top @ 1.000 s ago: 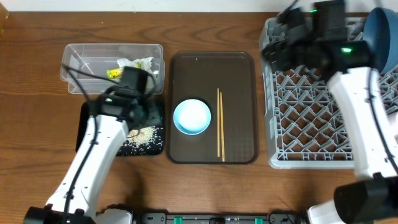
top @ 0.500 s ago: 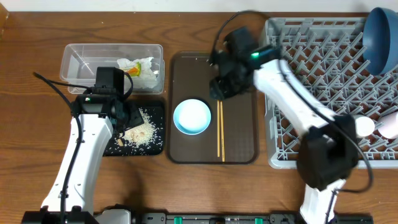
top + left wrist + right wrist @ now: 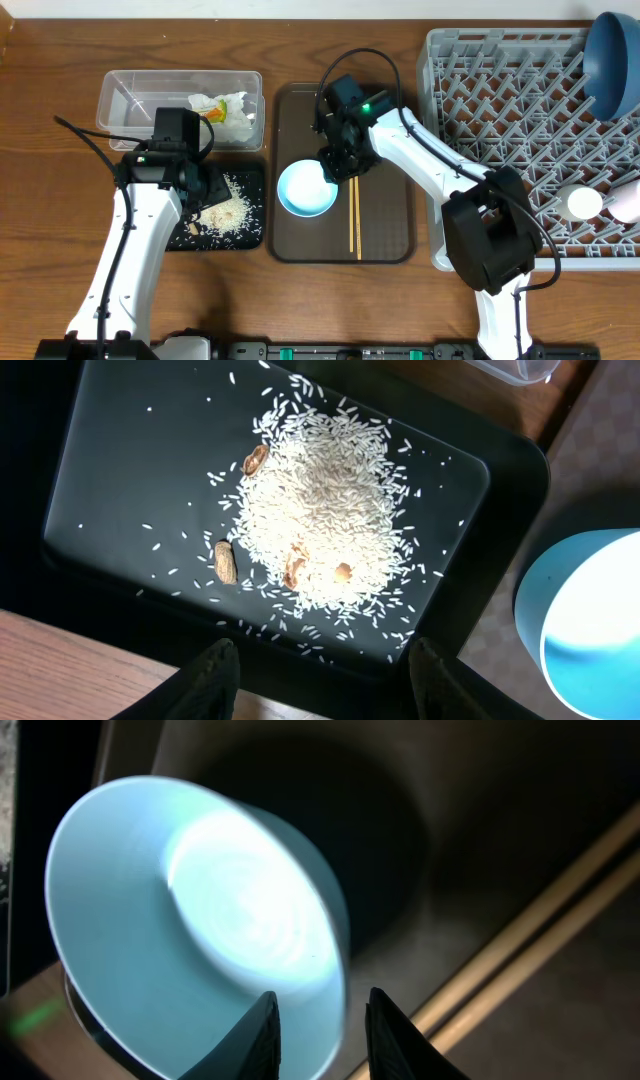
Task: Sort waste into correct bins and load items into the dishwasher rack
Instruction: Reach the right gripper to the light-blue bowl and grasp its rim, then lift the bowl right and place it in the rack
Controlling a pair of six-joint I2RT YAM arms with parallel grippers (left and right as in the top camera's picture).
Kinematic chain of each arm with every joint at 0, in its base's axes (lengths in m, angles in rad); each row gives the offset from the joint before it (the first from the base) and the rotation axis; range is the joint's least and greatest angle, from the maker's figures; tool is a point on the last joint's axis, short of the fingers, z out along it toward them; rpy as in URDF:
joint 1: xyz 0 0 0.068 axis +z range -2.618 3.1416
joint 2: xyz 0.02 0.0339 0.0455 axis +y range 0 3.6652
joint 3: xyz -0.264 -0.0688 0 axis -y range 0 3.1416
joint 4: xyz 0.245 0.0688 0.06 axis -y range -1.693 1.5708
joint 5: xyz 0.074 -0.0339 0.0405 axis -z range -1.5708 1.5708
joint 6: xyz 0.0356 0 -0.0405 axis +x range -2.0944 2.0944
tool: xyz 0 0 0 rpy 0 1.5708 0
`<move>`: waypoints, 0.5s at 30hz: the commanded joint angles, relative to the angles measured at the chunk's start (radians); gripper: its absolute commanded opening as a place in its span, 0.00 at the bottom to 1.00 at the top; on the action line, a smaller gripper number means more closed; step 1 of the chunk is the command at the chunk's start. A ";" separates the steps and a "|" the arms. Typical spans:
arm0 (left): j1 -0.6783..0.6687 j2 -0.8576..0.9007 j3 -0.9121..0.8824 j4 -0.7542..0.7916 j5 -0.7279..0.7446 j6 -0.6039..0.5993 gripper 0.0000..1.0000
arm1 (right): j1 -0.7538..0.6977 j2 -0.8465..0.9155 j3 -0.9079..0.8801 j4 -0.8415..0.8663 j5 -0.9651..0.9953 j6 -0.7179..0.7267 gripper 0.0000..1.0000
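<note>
The light blue bowl (image 3: 305, 190) sits on the brown serving tray, with the chopsticks (image 3: 353, 215) lying beside it on the right. My right gripper (image 3: 337, 167) is open, and in the right wrist view its fingers (image 3: 320, 1008) straddle the bowl's rim (image 3: 150, 870). My left gripper (image 3: 322, 660) is open and empty over the near edge of the black tray (image 3: 130, 470), which holds a pile of rice (image 3: 320, 510). The napkin (image 3: 228, 108) and wrapper (image 3: 211, 115) lie in the clear tub (image 3: 130, 95). The dark blue plate (image 3: 610, 60) stands in the grey rack (image 3: 500, 110).
The brown serving tray (image 3: 385, 120) lies between the bins and the rack. Two cups (image 3: 580, 203) lie at the rack's right edge. A few brown bits (image 3: 226, 562) are mixed into the rice. Bare wooden table lies in front of the trays.
My right arm has swung from over the rack to the serving tray and come down over the bowl's rim. My left arm shifted left off the rice, then held still.
</note>
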 commanded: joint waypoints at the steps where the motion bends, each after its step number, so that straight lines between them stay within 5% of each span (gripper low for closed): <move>1: 0.004 0.002 0.005 -0.003 -0.016 -0.010 0.58 | 0.002 0.005 -0.006 0.001 0.028 0.036 0.27; 13: 0.004 0.002 0.005 -0.003 -0.016 -0.009 0.58 | 0.003 0.005 -0.070 0.042 0.028 0.060 0.22; 15: 0.004 0.002 0.005 -0.003 -0.016 -0.009 0.58 | 0.003 0.005 -0.084 0.052 0.027 0.063 0.09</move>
